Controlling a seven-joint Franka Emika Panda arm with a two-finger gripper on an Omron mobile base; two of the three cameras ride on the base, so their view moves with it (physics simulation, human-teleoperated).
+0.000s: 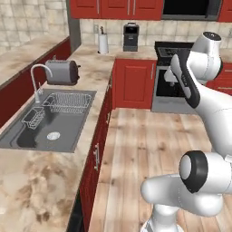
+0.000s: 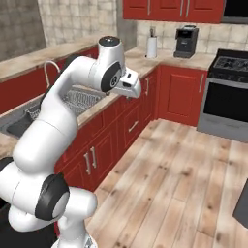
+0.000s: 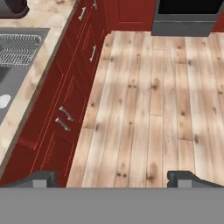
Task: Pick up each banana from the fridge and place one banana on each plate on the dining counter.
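The wooden plank floor (image 1: 149, 149) takes up the most room, running from the robot's base up to the stove (image 1: 170, 86) at the far wall. Left of the floor runs a long row of red cabinets (image 2: 121, 131) with handled doors and drawers, topped by a beige marbled counter (image 1: 31, 186). That counter turns a corner at the far wall and meets the stove there.

Set into the counter is a grey sink (image 1: 50, 124), with a wire rack (image 1: 68, 102) in its far part and a smaller wire basket (image 1: 32, 118) at its left side. A curved chrome faucet (image 1: 37, 81) stands just behind the sink's left corner. A silver toaster (image 1: 62, 71) sits on the counter beyond the sink. Farther back, near the wall, a paper towel roll (image 1: 103, 43) stands upright, with a dark coffee machine (image 1: 130, 37) just to its right. Red upper cabinets (image 1: 115, 8) hang above them.

The white arm bends high over the floor in front of the sink cabinets. Its gripper (image 3: 113, 178) points down at the floor beside the cabinet fronts, fingers spread wide apart with nothing between them.

Where the bananas, fridge and dining counter are cannot be told from these views.
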